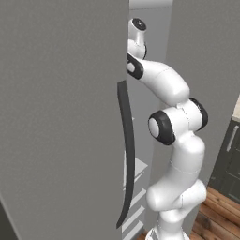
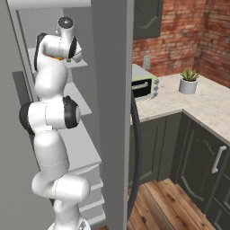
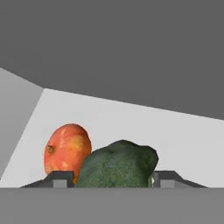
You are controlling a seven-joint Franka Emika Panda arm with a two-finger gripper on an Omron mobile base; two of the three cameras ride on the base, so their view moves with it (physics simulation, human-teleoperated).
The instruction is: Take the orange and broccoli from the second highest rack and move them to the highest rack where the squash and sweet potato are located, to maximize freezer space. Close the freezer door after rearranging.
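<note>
**Broccoli sits between the finger tips on a freezer rack**

Hand view: the broccoli (image 3: 118, 164) lies right between the two dark finger tips of the gripper (image 3: 113, 178), its sides reaching to both tips. Whether the tips actually press on it cannot be told, so a grasp is not certain. The orange (image 3: 68, 151) stands just beyond the left tip, touching or nearly touching the broccoli and partly hidden behind it. Both rest on a pale rack (image 3: 131, 127), with grey freezer wall beyond.

Left base view: the arm rises from the lower right, bends at a dark elbow joint, and reaches up and into the gap of the freezer (image 1: 197, 70). The freezer door (image 1: 56, 117) stands open on the arm's near side, its long dark handle (image 1: 127, 154) beside the forearm. The wrist is partly hidden behind the door edge.

Right base view: the arm climbs along the shelves, the hand turned inward at an upper rack (image 2: 78, 63). A sliver of orange colour shows under the wrist. A toaster oven (image 2: 143, 86) and potted plant (image 2: 188, 81) sit on the counter (image 2: 193, 108), well apart.
</note>
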